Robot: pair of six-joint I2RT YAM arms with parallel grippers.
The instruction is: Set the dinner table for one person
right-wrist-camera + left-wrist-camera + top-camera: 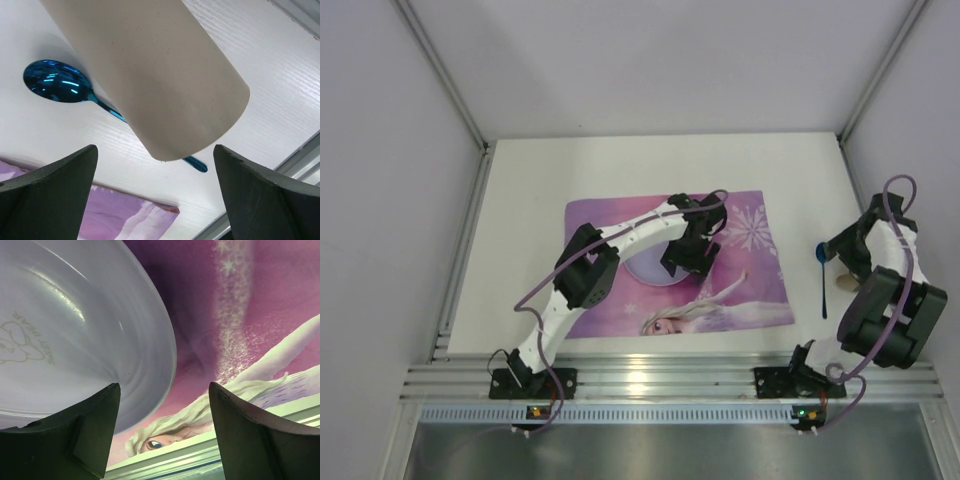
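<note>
One large matte white rectangular tabletop [520, 230] is seen from above, bounded along its near edge by an aluminium rail [650, 378] to which two robot arms are bolted. One purple-pink rectangular placemat printed with a cartoon princess [760, 290] is laid flat near the middle of the tabletop. One pale lavender round plate [648, 268], marked with a faint printed emblem, is set on the left half of that placemat.

The left arm [580, 280] is stretched over the placemat, and the left pincer [164, 387] is held low over the plate's right rim. Its two dark fingers are spread well apart and nothing is gripped between them.

To the right of the placemat, on bare tabletop and clear of the mat's edge, one shiny metallic blue spoon [821, 285] is laid with its bowl toward the far side. One plain beige cylindrical cup [150, 75] is placed just beside it and partly hides the handle in the right wrist view. The cup is lying on its side.

The right arm [890, 320] is folded at the tabletop's right edge. The right pincer [155, 147] is opened fully before the cup, which is not touched by either finger.
</note>
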